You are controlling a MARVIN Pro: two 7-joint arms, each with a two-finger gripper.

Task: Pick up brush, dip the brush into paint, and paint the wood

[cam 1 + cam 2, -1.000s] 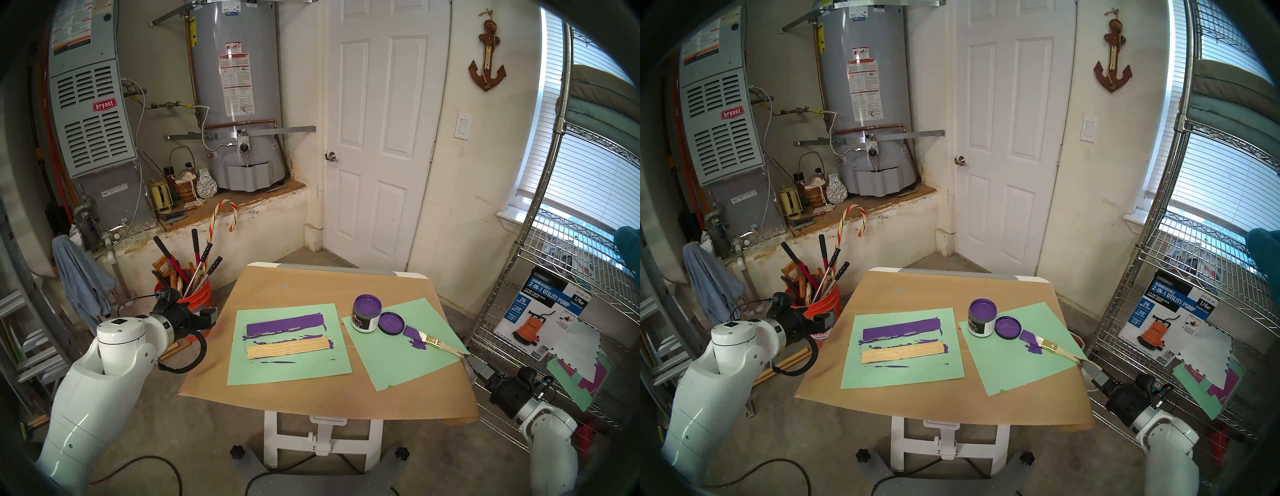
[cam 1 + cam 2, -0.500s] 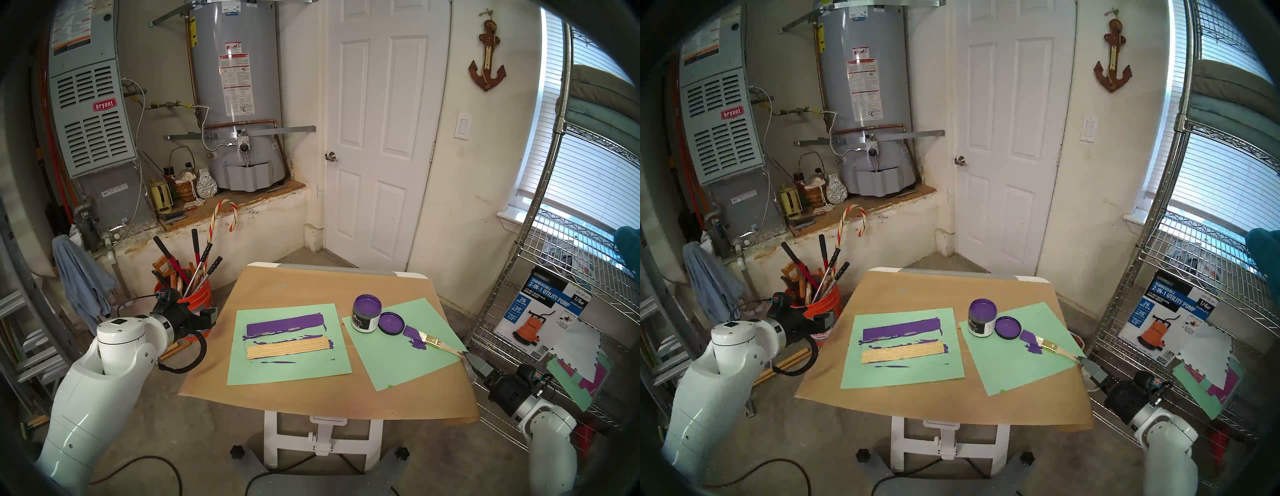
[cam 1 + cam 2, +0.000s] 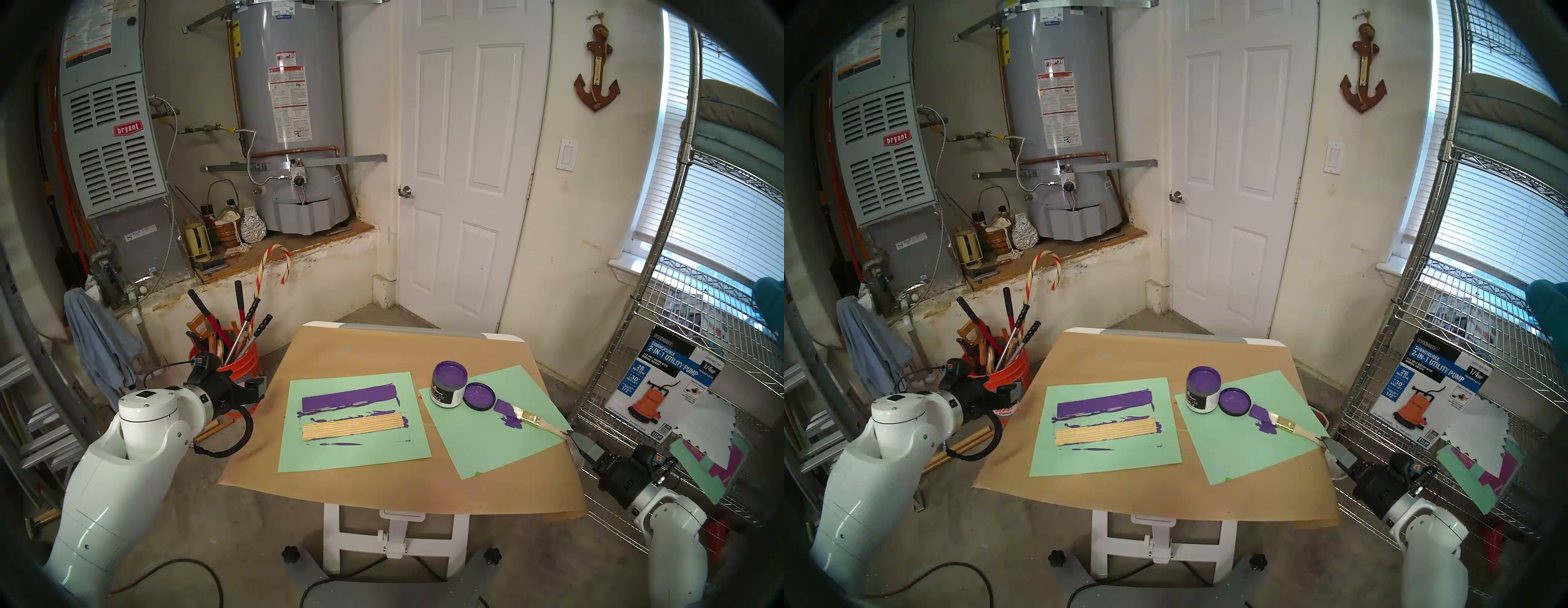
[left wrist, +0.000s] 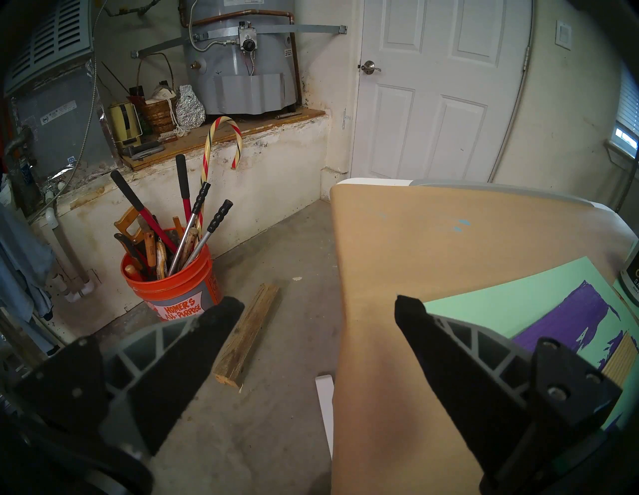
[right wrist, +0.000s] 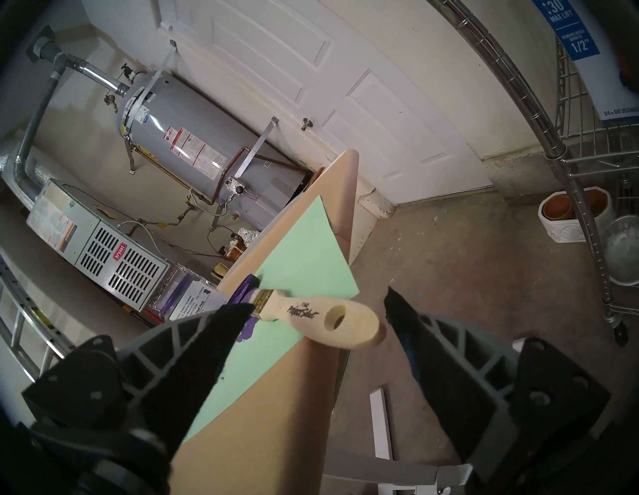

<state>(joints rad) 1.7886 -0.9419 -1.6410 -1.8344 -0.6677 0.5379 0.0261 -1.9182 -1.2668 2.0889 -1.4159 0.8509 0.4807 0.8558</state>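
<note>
Gripping: we close right gripper [image 5: 318,307], jaws spread, on brush [image 5: 321,316] handle end
Left gripper [image 4: 318,307]: released, empty
Care: we square fingers on the handle first

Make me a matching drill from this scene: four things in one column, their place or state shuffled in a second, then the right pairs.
Things:
1. brush
2. wood
3. lid
4. paint jar

Places or states:
A. lies flat between jar and brush bristles
B. stands open, no lid on it
C. handle end sticks out past the table's right edge, between the open fingers of the right end effector
D. lies bare and unpainted on the left green sheet

Pairs: 1-C, 2-D, 3-A, 4-B
</note>
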